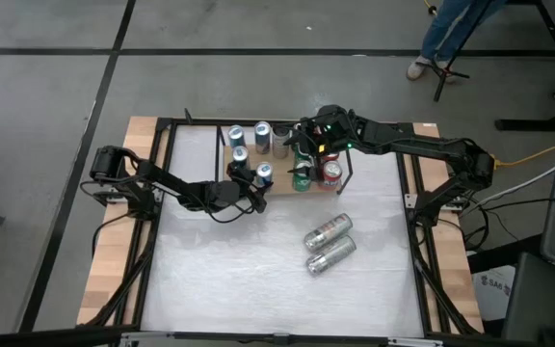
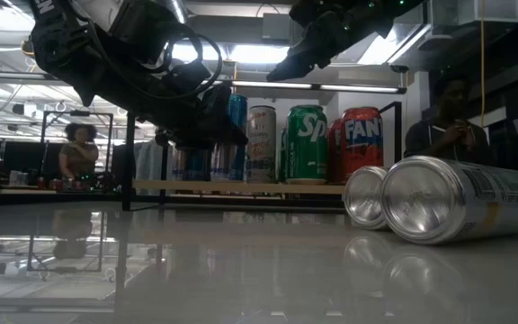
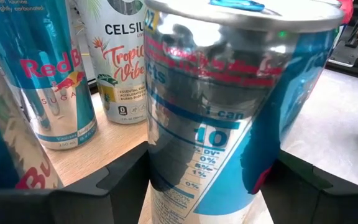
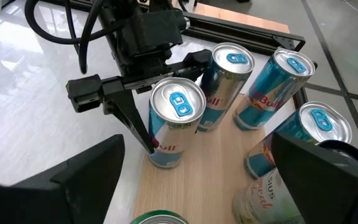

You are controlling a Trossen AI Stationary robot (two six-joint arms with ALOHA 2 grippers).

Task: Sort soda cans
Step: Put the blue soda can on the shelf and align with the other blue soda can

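The left arm reaches low across the white table (image 1: 258, 280) from its left edge, forearm nearly flat, wrist pointing toward a light wooden board (image 4: 210, 180) near the far side. Its left gripper (image 1: 261, 183) straddles an upright blue-and-silver soda can (image 4: 174, 121) standing on the board's near left corner. The dark fingers (image 4: 132, 121) flank the can on both sides, spread a little wider than its body; whether they press it or stand just clear of it cannot be told.

3 more blue-and-silver cans (image 1: 238, 145) stand upright on the board beyond it, with a pale white can (image 1: 281, 141) printed with tropical lettering beside them. To the right on the board stand a green can (image 2: 307, 144) and a red can (image 2: 361, 144), upright and close together.

The right arm stretches from the table's right edge, elbow raised, wrist bent downward over the board. Its right gripper (image 1: 303, 145) hangs above the cans with fingers spread wide, holding nothing.

2 printed silver cans (image 1: 329, 244) lie on their sides, side by side, on the bare table nearer the front, well apart from the board.
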